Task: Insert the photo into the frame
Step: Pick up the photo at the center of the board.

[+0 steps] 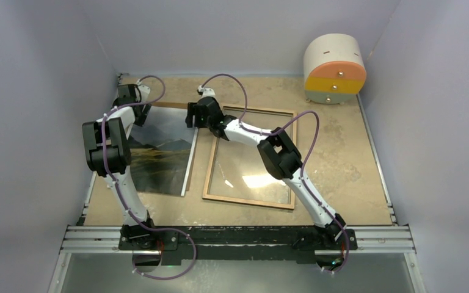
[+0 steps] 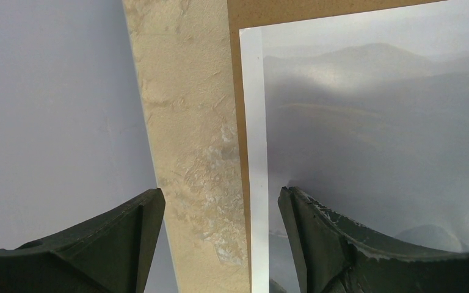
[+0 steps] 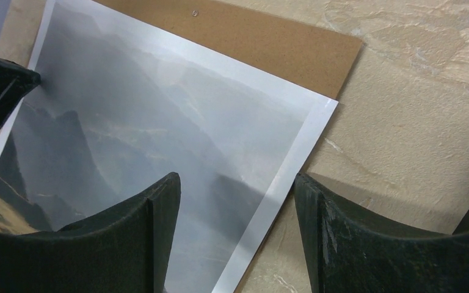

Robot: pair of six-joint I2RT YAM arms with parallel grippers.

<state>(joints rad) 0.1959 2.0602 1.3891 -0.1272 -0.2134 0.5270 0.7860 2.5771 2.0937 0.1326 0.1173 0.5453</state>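
Glossy photo (image 3: 159, 122) edge under right hand (image 3: 235, 183)

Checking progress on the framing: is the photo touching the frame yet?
Apart. The top view shows a strip of bare table between the photo and the frame.

no text legible anywhere, no labels, brands, numbers or signs to read

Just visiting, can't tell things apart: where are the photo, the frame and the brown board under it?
the photo (image 1: 165, 160): top view, its printed face.
the frame (image 1: 248, 203): top view, near wooden rail.
the brown board (image 3: 269, 43): right wrist view, bare strip beyond the photo.
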